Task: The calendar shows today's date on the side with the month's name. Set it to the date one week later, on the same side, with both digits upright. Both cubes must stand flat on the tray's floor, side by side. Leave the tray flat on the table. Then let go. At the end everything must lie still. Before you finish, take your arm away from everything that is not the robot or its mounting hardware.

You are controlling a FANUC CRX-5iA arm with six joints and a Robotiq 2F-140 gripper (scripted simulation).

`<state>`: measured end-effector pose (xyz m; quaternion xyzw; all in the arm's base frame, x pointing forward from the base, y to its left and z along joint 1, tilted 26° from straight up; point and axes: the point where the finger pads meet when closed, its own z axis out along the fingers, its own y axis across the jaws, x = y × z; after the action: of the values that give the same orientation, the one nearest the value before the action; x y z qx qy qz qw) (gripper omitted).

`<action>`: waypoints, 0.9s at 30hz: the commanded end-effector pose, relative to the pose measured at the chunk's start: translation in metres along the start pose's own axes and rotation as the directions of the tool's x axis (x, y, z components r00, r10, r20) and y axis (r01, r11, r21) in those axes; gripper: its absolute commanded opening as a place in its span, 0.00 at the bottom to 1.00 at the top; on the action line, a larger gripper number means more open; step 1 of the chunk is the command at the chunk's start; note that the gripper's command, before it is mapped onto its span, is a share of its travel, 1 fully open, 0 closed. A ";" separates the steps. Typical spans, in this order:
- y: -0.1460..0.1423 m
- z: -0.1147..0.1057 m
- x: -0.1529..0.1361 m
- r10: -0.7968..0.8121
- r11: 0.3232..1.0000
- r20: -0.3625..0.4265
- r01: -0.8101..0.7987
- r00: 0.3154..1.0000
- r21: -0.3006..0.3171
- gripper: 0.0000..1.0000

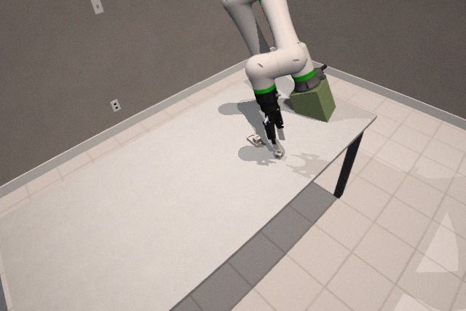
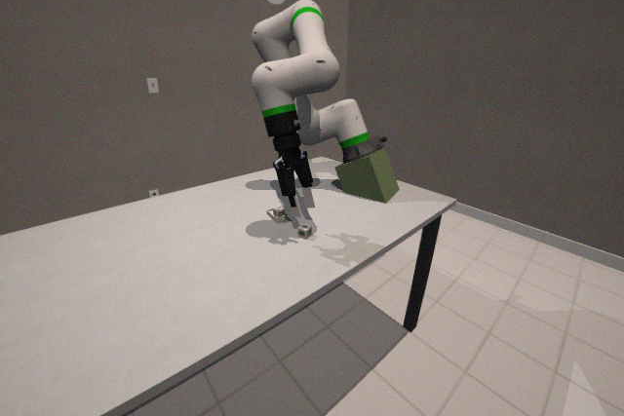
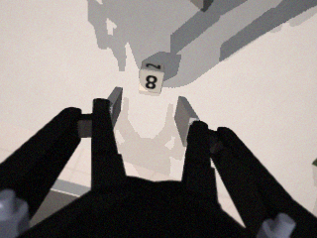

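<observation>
White and jointed, the arm [image 1: 280,21] [image 2: 297,74] bends over a pale table [image 1: 150,202] [image 2: 166,290], its base on a green block [image 1: 312,104] [image 2: 365,177]. Its black gripper [image 1: 277,136] [image 2: 303,196] [image 3: 149,103] hangs above the tabletop, fingers apart with nothing between them. Near it sits the tray [image 1: 250,139] [image 2: 272,215], bearing one cube [image 1: 256,138] [image 2: 278,211] — its digit is too small to read, I'd say. The other cube [image 1: 278,154] [image 2: 304,231] [image 3: 151,79] rests on the table outside the tray — the wrist view shows an 8 and a 2 on it.
</observation>
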<state>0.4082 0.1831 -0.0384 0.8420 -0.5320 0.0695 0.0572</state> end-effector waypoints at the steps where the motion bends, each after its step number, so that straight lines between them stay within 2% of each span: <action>1: 0.002 0.002 -0.001 0.003 1.000 -0.062 -0.003 0.998 -0.009 0.41; 7: 0.001 0.001 -0.003 0.003 1.000 -0.241 -0.004 0.971 -0.004 0.41; 13: 0.000 0.001 -0.007 0.003 1.000 -0.265 -0.003 0.964 0.001 0.41; 14: 0.000 0.001 -0.007 0.003 1.000 -0.265 -0.003 0.964 0.001 1.00; 27: 0.000 0.001 -0.007 0.003 1.000 -0.265 -0.003 0.964 0.001 1.00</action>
<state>0.4048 0.1891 -0.0408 0.8243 -0.5208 0.1816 0.1275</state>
